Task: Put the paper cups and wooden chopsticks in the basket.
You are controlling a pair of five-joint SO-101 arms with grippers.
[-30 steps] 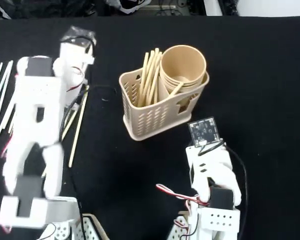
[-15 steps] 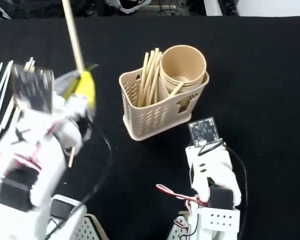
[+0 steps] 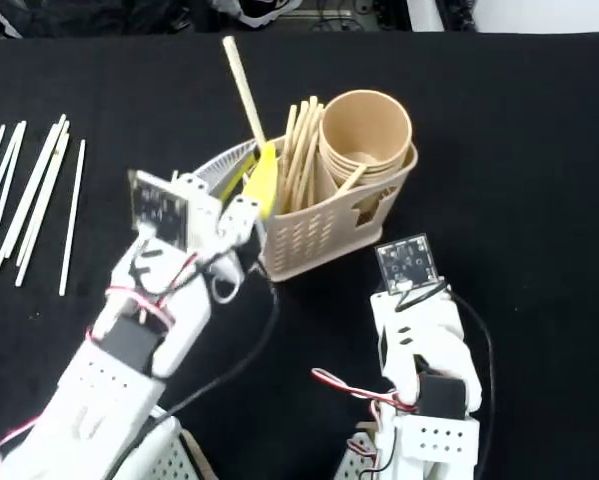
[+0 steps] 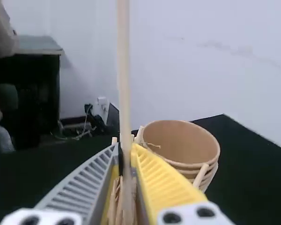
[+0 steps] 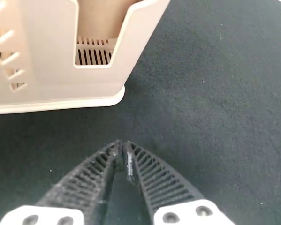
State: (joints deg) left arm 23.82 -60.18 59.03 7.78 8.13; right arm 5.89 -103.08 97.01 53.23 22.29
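Note:
The beige slotted basket [image 3: 309,235] stands mid-table with stacked paper cups [image 3: 366,125] and several wooden chopsticks [image 3: 297,150] inside. My left gripper [image 3: 254,170] is shut on one wooden chopstick [image 3: 241,85], held upright at the basket's left rim. In the left wrist view that chopstick [image 4: 124,79] rises between the grey and yellow fingers [image 4: 154,180], with the cups [image 4: 180,143] just beyond. My right gripper [image 5: 122,152] is shut with nothing in it, low over the black table in front of the basket [image 5: 60,75].
Several loose chopsticks [image 3: 29,200] lie on the black cloth at the far left. The right arm's base [image 3: 424,390] sits near the front edge, below the basket. Open cloth stretches to the right of the basket.
The left arm swung right from the loose chopsticks to the basket's left rim, carrying one chopstick upright. The right arm stayed still.

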